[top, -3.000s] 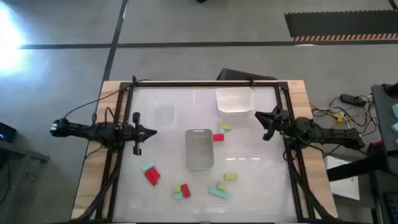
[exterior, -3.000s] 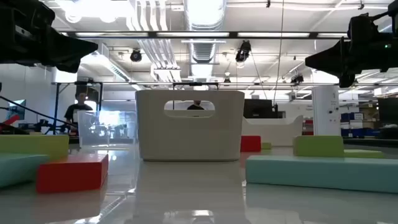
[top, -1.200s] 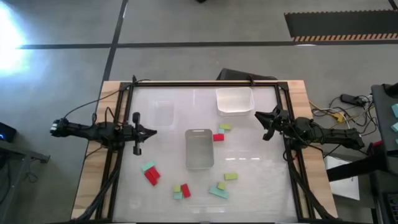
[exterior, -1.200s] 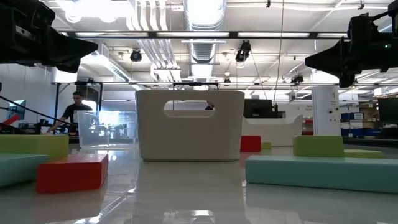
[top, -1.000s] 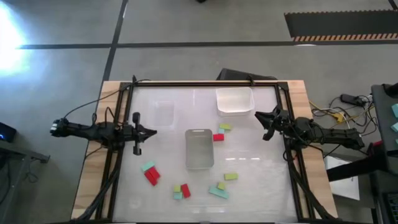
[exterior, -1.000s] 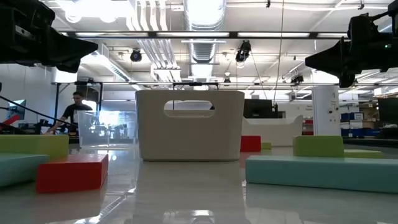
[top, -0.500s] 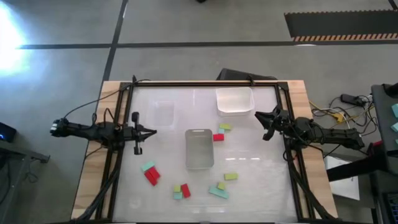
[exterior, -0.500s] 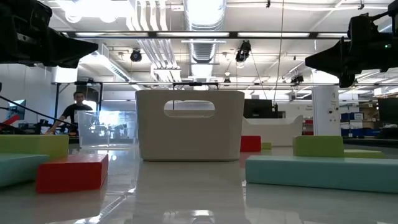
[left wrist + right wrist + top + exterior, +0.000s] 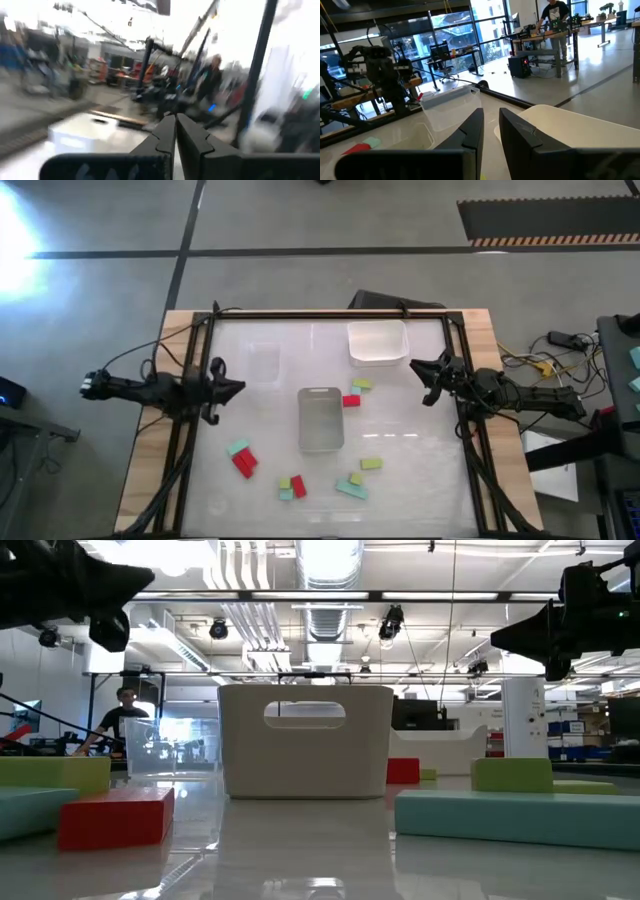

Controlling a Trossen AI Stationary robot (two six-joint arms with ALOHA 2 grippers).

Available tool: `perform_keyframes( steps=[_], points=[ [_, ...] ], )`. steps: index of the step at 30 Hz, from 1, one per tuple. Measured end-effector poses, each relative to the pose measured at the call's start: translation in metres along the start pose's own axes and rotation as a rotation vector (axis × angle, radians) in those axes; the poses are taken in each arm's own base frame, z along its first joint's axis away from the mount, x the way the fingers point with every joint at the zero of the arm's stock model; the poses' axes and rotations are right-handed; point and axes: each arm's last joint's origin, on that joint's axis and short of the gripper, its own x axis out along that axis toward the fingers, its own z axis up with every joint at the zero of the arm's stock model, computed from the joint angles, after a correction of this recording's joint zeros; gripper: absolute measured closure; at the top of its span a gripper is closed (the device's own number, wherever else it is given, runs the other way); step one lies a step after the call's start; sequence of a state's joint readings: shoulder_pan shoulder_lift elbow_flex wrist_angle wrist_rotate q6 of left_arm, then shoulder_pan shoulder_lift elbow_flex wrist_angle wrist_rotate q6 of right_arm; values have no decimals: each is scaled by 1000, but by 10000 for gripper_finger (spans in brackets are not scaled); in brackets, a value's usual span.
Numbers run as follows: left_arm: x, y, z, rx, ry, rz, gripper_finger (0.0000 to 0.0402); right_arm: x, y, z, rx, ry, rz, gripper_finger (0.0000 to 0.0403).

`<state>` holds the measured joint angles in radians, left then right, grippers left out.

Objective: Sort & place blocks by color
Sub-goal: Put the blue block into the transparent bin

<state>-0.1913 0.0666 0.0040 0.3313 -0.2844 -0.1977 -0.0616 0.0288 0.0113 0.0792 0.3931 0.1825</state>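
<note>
Several small flat blocks lie on the white table. A red one [image 9: 351, 401] and a yellow-green one [image 9: 361, 384] lie right of the middle container. A teal one [image 9: 238, 448] and a red one [image 9: 244, 464] lie near left; others [image 9: 351, 489] are scattered along the near side. My left gripper [image 9: 238, 388] hovers shut over the table's left side [image 9: 175, 131]. My right gripper [image 9: 417, 376] hovers over the right side, its fingers a narrow gap apart [image 9: 491, 120]. Neither is near a block.
Three containers stand on the table: a grey one in the middle [image 9: 321, 419], a clear one far left [image 9: 263, 363], a whitish one far right [image 9: 377, 342]. A black frame [image 9: 330, 314] rims the table. People [image 9: 122, 715] show in the room beyond.
My left gripper has rolled about its wrist and, in the low view, has risen a little; it stays over the table's left side. The right arm and all the blocks have kept still.
</note>
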Motion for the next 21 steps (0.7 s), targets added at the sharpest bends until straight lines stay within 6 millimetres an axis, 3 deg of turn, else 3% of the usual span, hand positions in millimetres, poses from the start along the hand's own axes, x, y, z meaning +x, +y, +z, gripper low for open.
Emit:
perform_keyframes(
  steps=[7, 16, 21],
  points=[
    [0, -1, 7, -58, -70, -12, 402, 0, 0, 1, 2, -7, 2, 351],
    [4, -1, 4, -364, -51, 14, 402, -1, 2, 11, -31, -104, 14, 351],
    [12, -1, 4, -410, -17, 140, 402, -1, 2, 17, -20, -166, 22, 351]
  ],
)
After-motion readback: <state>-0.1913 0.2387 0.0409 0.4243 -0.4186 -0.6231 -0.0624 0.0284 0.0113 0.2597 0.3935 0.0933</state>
